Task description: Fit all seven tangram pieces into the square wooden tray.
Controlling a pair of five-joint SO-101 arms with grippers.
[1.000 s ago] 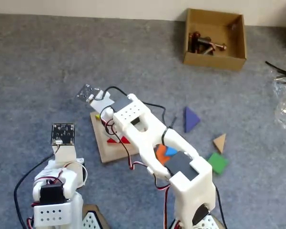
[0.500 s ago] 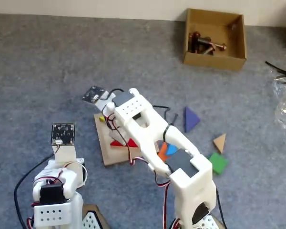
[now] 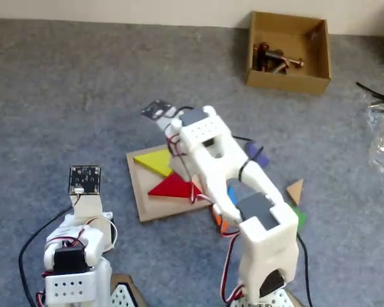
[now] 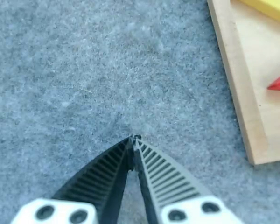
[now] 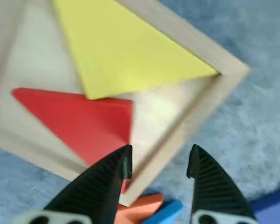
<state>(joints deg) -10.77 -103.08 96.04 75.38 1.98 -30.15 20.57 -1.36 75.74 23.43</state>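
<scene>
- We saw the right gripper [image 5: 158, 161] spread wide and carrying nothing, poised above a corner of the wooden tray [image 5: 196, 116].
- The left gripper [image 4: 133, 138] sat pinched closed, empty, over bare carpet just beside the tray's outer rim.
- Inside the tray the yellow triangle [image 3: 155, 161] and the red triangle [image 3: 173, 187] lay flat, touching each other. That made two of seven home, by our count.
- Just outside that corner, under the right arm, lay the orange piece [image 5: 140, 210] and the blue piece [image 5: 163, 214], touching. We could not tell whether one overlapped the other.
- Farther out on the carpet were the purple triangle [image 3: 255, 153], the tan triangle [image 3: 296, 190] and the green square [image 3: 296, 217].
- We judged these pieces thin, stiff and light, with smooth painted faces likely to slip.
- The best hold looked to be across two opposite edges near the middle, fingers pressed down into the soft carpet to get purchase on the thin sides.
- A pinch at a sharp corner would probably let a piece swivel.
</scene>
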